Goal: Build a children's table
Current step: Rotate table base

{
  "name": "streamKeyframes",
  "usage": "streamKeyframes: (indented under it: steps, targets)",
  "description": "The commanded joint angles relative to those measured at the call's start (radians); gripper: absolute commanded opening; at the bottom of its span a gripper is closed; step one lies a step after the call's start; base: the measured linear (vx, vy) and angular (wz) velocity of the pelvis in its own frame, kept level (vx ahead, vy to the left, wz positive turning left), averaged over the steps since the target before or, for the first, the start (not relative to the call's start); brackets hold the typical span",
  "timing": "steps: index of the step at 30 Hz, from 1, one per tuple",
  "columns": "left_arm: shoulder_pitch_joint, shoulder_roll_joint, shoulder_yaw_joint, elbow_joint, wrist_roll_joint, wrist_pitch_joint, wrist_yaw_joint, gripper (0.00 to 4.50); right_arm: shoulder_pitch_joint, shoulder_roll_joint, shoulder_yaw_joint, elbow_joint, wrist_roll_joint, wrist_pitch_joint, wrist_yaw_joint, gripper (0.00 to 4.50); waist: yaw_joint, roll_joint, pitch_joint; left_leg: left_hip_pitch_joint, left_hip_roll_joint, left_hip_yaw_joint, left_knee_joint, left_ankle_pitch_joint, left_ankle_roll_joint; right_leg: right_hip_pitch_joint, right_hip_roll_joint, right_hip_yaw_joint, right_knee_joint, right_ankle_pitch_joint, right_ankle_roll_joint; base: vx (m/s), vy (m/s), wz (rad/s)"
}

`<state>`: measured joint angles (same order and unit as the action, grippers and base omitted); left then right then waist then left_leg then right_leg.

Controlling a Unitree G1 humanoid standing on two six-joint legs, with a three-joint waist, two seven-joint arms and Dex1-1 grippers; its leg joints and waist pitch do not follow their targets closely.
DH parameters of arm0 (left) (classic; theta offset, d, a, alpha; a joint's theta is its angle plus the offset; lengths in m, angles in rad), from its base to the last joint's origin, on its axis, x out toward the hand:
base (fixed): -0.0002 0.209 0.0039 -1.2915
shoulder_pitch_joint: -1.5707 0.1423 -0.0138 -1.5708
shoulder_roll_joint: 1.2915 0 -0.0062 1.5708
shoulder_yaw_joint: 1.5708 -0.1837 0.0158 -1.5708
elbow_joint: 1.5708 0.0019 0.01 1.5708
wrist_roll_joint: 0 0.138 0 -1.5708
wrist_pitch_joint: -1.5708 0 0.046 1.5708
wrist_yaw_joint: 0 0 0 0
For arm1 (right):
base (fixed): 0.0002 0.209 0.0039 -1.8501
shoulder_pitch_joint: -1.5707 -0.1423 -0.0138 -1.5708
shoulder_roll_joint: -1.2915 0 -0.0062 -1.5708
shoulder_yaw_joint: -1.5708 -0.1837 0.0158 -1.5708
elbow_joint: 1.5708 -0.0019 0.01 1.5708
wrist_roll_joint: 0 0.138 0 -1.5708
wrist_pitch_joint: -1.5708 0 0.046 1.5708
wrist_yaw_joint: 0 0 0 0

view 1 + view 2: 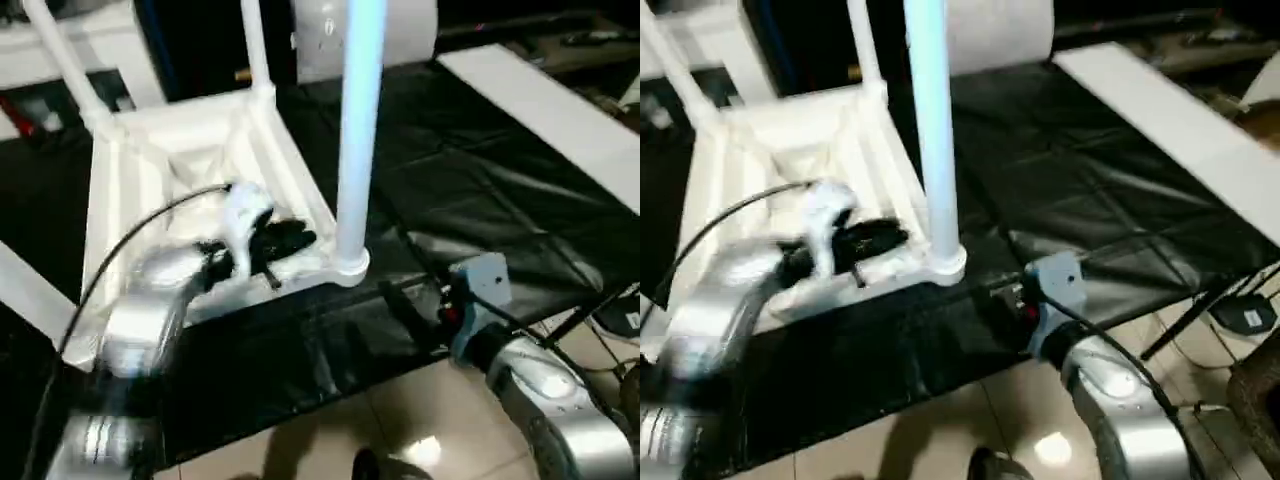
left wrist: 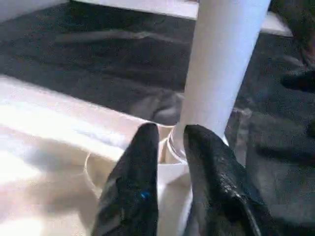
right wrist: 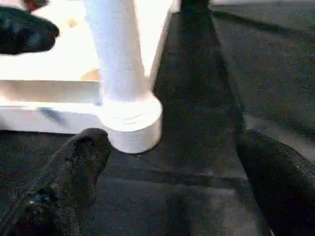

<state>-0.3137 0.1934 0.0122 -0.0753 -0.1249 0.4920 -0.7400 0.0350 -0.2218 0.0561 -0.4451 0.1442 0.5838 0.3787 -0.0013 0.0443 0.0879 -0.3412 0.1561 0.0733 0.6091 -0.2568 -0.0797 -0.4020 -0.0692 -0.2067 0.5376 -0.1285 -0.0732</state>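
The white tabletop (image 1: 190, 140) lies upside down on a black mat. A white leg (image 1: 358, 130) stands upright in its near right corner socket (image 1: 348, 265). Two more legs rise from the far right corner (image 1: 255, 45) and the far left corner (image 1: 65, 60). My left gripper (image 1: 290, 240) reaches across the ribbed underside, its black fingers (image 2: 140, 167) slightly apart and empty above the tabletop near that socket. My right gripper (image 3: 172, 162) hangs low over the mat, to the right of the socket (image 3: 130, 123), open, its fingers (image 3: 74, 167) wide apart and holding nothing.
The black mat (image 1: 470, 180) covers the work table, whose near edge runs just in front of the tabletop. A long white board (image 1: 550, 100) lies along the far right. Tiled floor (image 1: 400, 430) shows below the edge. A black cable (image 1: 130, 240) arcs over my left forearm.
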Motion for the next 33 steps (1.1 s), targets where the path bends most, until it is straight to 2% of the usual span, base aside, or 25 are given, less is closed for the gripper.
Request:
streamKeyframes:
  steps: [1, 2, 3, 4, 5, 6, 7, 8, 9, 11, 12, 13, 14, 15, 17, 18, 19, 20, 21, 22, 23, 24, 25, 28, 33]
  targets:
    - [0.032, -0.033, -0.001, -0.097, 0.034, 0.052, 0.095, 1.03, -0.018, 0.0, 0.04, 0.021, -0.021, -0.024, 0.005, 4.5, -0.004, 0.001, -0.067, -0.055, 0.092, -0.075, -0.081, -0.056, 0.135, 0.109, -0.099, 0.03, -0.059, -0.453, 0.06, -0.024, -0.048, 0.66]
    - [0.057, -0.047, -0.019, -0.136, 0.065, 0.048, 0.133, 1.03, -0.022, 0.002, 0.053, 0.032, -0.029, -0.032, 0.0, 4.5, -0.002, 0.019, -0.07, -0.043, 0.119, -0.103, -0.095, -0.119, 0.128, 0.108, -0.091, 0.036, -0.027, -0.436, 0.04, -0.024, -0.048, 0.66]
    - [0.075, -0.079, -0.02, -0.172, 0.081, 0.069, 0.182, 1.03, -0.03, 0.01, 0.057, 0.046, -0.029, -0.038, -0.005, 4.5, -0.022, 0.018, -0.055, -0.044, 0.178, -0.177, -0.161, -0.28, 0.144, 0.098, -0.061, 0.071, 0.08, -0.38, 0.008, -0.029, -0.097, 0.64]
    - [0.091, -0.125, -0.014, -0.208, 0.101, 0.103, 0.272, 1.03, -0.043, 0.027, 0.053, 0.069, -0.013, -0.043, -0.009, 4.5, -0.032, 0.002, -0.043, -0.014, 0.173, -0.217, -0.177, -0.384, 0.165, 0.054, -0.03, 0.112, 0.15, -0.369, -0.043, 0.014, -0.151, 0.87]
    - [0.091, -0.126, -0.014, -0.209, 0.102, 0.103, 0.274, 1.03, -0.043, 0.027, 0.053, 0.07, -0.013, -0.043, -0.009, 4.5, -0.009, -0.01, -0.046, 0.012, 0.144, -0.212, -0.154, -0.381, 0.185, 0.026, -0.026, 0.16, 0.152, -0.336, -0.126, 0.014, -0.151, 0.87]
    - [0.104, -0.129, -0.027, -0.231, 0.12, 0.12, 0.31, 1.03, -0.051, 0.031, 0.058, 0.086, -0.015, -0.052, -0.005, 4.5, -0.016, -0.025, -0.048, -0.025, 0.071, -0.196, -0.116, -0.267, 0.196, 0.06, -0.055, 0.167, 0.06, -0.359, -0.329, 0.027, -0.246, 0.98]
    - [0.11, -0.128, -0.034, -0.239, 0.13, 0.131, 0.327, 1.03, -0.054, 0.031, 0.062, 0.093, -0.017, -0.055, -0.002, 4.5, 0.016, -0.067, -0.065, -0.061, -0.048, -0.072, 0.083, -0.161, 0.135, 0.069, -0.106, 0.145, -0.056, -0.572, -0.418, -0.024, -0.269, 0.65]
    - [0.121, -0.135, -0.037, -0.254, 0.143, 0.147, 0.353, 1.03, -0.058, 0.029, 0.066, 0.104, -0.015, -0.061, 0.006, 4.5, 0.016, -0.067, -0.065, -0.061, -0.048, -0.072, 0.083, -0.161, 0.135, 0.069, -0.106, 0.145, -0.056, -0.572, -0.418, -0.024, -0.269, 0.65]
    - [0.128, -0.148, -0.031, -0.262, 0.141, 0.17, 0.372, 1.03, -0.06, 0.028, 0.07, 0.112, -0.014, -0.067, 0.011, 4.5, 0.044, -0.069, -0.063, -0.084, -0.034, 0.042, 0.187, -0.056, 0.113, 0.08, -0.154, 0.124, -0.062, -0.642, -0.176, -0.047, -0.213, 0.51]
    - [0.121, -0.161, -0.015, -0.268, 0.165, 0.204, 0.417, 1.03, -0.067, 0.027, 0.071, 0.129, -0.016, -0.079, 0.012, 4.5, 0.052, -0.07, -0.05, -0.062, -0.025, 0.054, 0.149, -0.007, 0.098, 0.077, -0.179, 0.091, -0.08, -0.693, 0.089, -0.048, -0.191, 0.56]
    - [0.117, -0.178, 0.006, -0.265, 0.174, 0.219, 0.455, 1.03, -0.068, 0.032, 0.063, 0.138, -0.013, -0.081, 0.005, 4.5, 0.077, -0.06, -0.068, -0.074, 0.017, 0.024, 0.094, -0.059, 0.184, 0.137, -0.254, 0.136, -0.073, -0.557, 0.211, -0.049, -0.154, 0.68]
    - [0.117, -0.179, 0.007, -0.265, 0.174, 0.219, 0.458, 1.03, -0.068, 0.032, 0.063, 0.138, -0.013, -0.081, 0.005, 4.5, 0.078, -0.058, -0.074, -0.094, 0.024, 0.011, 0.109, -0.064, 0.196, 0.155, -0.28, 0.142, -0.063, -0.494, 0.221, -0.055, -0.116, 0.59]
    - [0.127, -0.177, 0.009, -0.261, 0.19, 0.213, 0.478, 1.03, -0.066, 0.032, 0.059, 0.136, -0.004, -0.07, 0.01, 4.5, 0.088, -0.048, -0.076, -0.078, 0.015, 0.01, 0.135, -0.045, 0.157, 0.118, -0.278, 0.116, -0.073, -0.483, 0.285, -0.055, -0.116, 0.59]
    - [0.131, -0.175, 0.006, -0.263, 0.195, 0.213, 0.488, 1.03, -0.066, 0.032, 0.057, 0.135, 0.001, -0.066, 0.013, 4.5, 0.101, -0.064, -0.069, -0.089, -0.002, 0.027, 0.166, -0.043, 0.112, 0.108, -0.269, 0.09, -0.071, -0.457, 0.353, -0.059, -0.084, 0.34]
    - [0.137, -0.164, -0.001, -0.264, 0.211, 0.204, 0.497, 1.03, -0.065, 0.037, 0.048, 0.13, 0.011, -0.065, 0.012, 4.5, 0.12, -0.071, -0.06, -0.049, -0.033, 0.055, 0.124, -0.032, 0.109, 0.092, -0.17, 0.094, -0.079, -0.452, 0.391, -0.052, -0.027, 0.09]
    - [0.154, -0.15, -0.004, -0.269, 0.225, 0.192, 0.517, 1.03, -0.064, 0.03, 0.038, 0.132, 0.014, -0.076, 0.012, 4.5, 0.125, -0.056, -0.07, -0.036, -0.003, 0.055, 0.05, -0.002, 0.147, 0.114, -0.132, 0.068, -0.071, -0.376, 0.374, 0.0, 0.0, 0.0]
    - [0.158, -0.149, -0.002, -0.27, 0.224, 0.192, 0.518, 1.03, -0.063, 0.028, 0.037, 0.134, 0.014, -0.08, 0.012, 4.5, 0.113, -0.036, -0.072, -0.007, 0.098, 0.013, -0.025, -0.044, 0.22, 0.097, -0.084, 0.033, -0.055, -0.345, 0.349, -0.002, 0.093, 0.09]
    - [0.174, -0.146, 0.007, -0.277, 0.219, 0.192, 0.524, 1.03, -0.061, 0.019, 0.033, 0.142, 0.011, -0.095, 0.013, 4.5, 0.115, 0.004, -0.081, 0.018, 0.301, -0.052, -0.11, -0.215, 0.25, 0.097, -0.122, 0.1, 0.128, -0.261, 0.153, -0.002, 0.093, 0.09]
    - [0.177, -0.146, 0.009, -0.278, 0.218, 0.192, 0.525, 1.33, -0.061, 0.017, 0.032, 0.144, 0.01, -0.099, 0.013, 4.5, 0.1, -0.003, -0.069, 0.023, 0.269, -0.019, -0.116, -0.267, 0.204, 0.053, -0.11, 0.132, 0.143, -0.162, 0.069, 0.002, 0.107, 0.18]
    - [0.199, -0.162, 0.036, -0.294, 0.204, 0.194, 0.541, 1.39, -0.062, 0.012, 0.032, 0.153, 0.007, -0.12, 0.017, 4.5, 0.087, -0.021, -0.064, 0.038, 0.161, 0.041, -0.11, -0.393, 0.085, 0.036, -0.088, 0.146, 0.104, -0.132, 0.005, -0.002, 0.079, 0.13]
    - [0.205, -0.17, 0.047, -0.3, 0.196, 0.201, 0.546, 1.39, -0.064, 0.011, 0.033, 0.156, 0.006, -0.125, 0.019, 4.5, 0.08, -0.037, -0.057, 0.036, 0.086, 0.044, -0.065, -0.417, -0.012, 0.051, -0.146, 0.183, -0.001, -0.365, -0.023, -0.002, 0.079, 0.13]
    - [0.212, -0.179, 0.06, -0.308, 0.187, 0.214, 0.551, 1.39, -0.068, 0.011, 0.034, 0.16, 0.005, -0.133, 0.021, 4.5, 0.078, -0.061, -0.056, 0.014, 0.073, 0.044, -0.046, -0.276, 0.016, 0.073, -0.159, 0.194, -0.03, -0.589, -0.003, -0.009, 0.057, -0.02]
    - [0.216, -0.186, 0.071, -0.311, 0.184, 0.223, 0.56, 1.39, -0.075, 0.011, 0.034, 0.168, 0.004, -0.142, 0.023, 4.5, 0.081, -0.051, -0.051, 0.017, 0.074, 0.043, -0.047, -0.256, 0.027, 0.069, -0.156, 0.19, -0.043, -0.685, 0.013, -0.034, 0.059, -0.05]
    - [0.224, -0.191, 0.118, -0.308, 0.22, 0.237, 0.634, 1.39, -0.13, 0.022, 0.043, 0.218, -0.001, -0.156, 0.023, 4.5, 0.048, -0.043, -0.067, 0.005, 0.097, 0.033, -0.076, -0.211, 0.026, 0.079, -0.108, 0.17, -0.022, -0.478, -0.03, -0.036, 0.055, -0.04]
    - [0.222, -0.203, 0.166, -0.309, 0.224, 0.246, 0.682, 1.39, -0.187, 0.023, 0.051, 0.281, 0.007, -0.15, 0.042, 4.5, 0.018, -0.048, -0.074, -0.003, 0.095, 0.039, -0.072, -0.217, 0.053, 0.077, -0.114, 0.174, -0.027, -0.397, -0.076, -0.008, 0.01, -0.01]
